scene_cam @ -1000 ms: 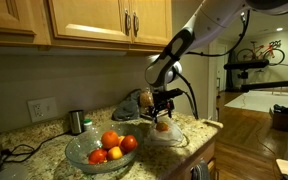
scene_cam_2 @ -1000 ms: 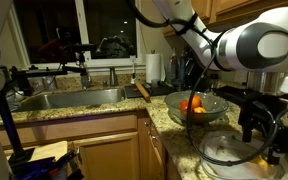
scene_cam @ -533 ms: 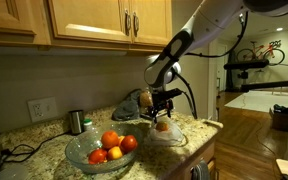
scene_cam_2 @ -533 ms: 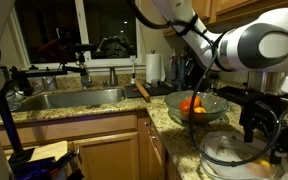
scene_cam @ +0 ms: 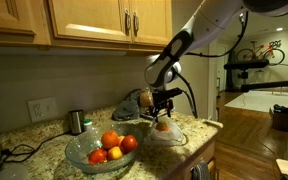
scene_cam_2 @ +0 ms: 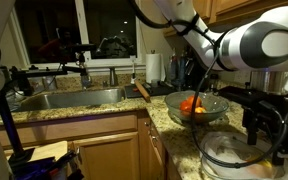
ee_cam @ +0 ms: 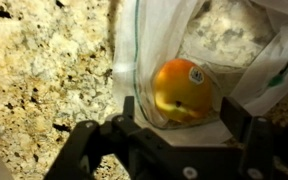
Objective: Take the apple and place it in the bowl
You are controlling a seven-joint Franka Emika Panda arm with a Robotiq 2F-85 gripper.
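Wrist view: apple [ee_cam: 181, 88] wholly in view.

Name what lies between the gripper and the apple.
In the wrist view, only the clear plastic bag crosses the gap between the open gripper and the apple; nothing else.

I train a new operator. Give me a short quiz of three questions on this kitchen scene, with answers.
1. True or false: the apple lies in the glass bowl with the other fruit.
2. The claw is: A) open, astride the apple; B) shut on a spoon; C) holding the bowl.
3. Fill in: the apple bears a small ___.
Key: 1 false; 2 A; 3 sticker.
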